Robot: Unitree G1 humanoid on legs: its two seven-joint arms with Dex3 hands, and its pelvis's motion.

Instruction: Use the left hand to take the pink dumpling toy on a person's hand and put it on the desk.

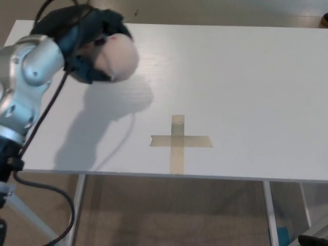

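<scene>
One pink dumpling toy [119, 59], clasped by left hand [84, 43], above one desk [246, 87]

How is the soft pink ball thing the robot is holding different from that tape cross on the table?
The pale pink rounded dumpling toy is plump, while the tan tape cross is flat. The toy is held above the white desk in the robot's black left hand, casting a shadow below it; the cross is stuck to the desk surface. The toy is near the desk's left side, the cross near its front edge. Both are pale in colour.

Left hand [84, 46] with dumpling toy [119, 59] above desk's [246, 77] far left, tape cross [179, 141] near front edge
</scene>
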